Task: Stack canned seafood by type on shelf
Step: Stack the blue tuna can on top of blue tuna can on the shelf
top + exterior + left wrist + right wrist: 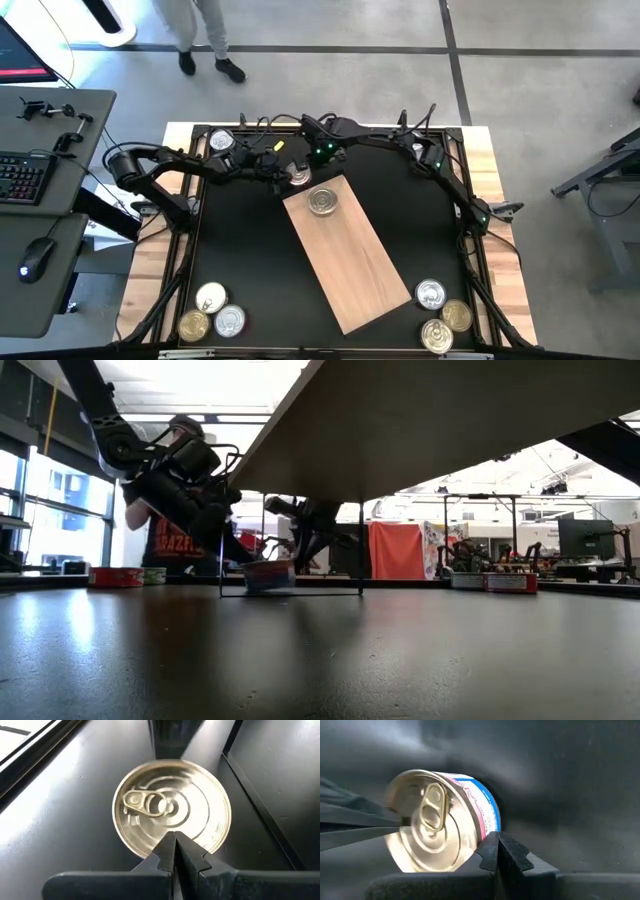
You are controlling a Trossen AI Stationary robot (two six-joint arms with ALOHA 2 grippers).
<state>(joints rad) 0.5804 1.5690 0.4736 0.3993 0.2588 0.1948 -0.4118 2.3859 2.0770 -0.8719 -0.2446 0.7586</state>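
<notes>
Both end effectors closed at the far end of the shelf

The left end effector (175,852) is pinched shut, empty, above a round silver pull-tab tin (172,807) on the matte black bench (250,260). The right end effector (497,852), likewise shut and holding nothing, sits beside a blue-and-pink-labelled tin (440,827). The grained light-wood shelf (350,265) lies diagonally, one silver tin (322,201) on its far end; other tins cluster (212,312) off its near corners.

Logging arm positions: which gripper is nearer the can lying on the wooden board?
Right. The right gripper is just beyond the board's far corner, close to the can; the left gripper is farther out.
</notes>
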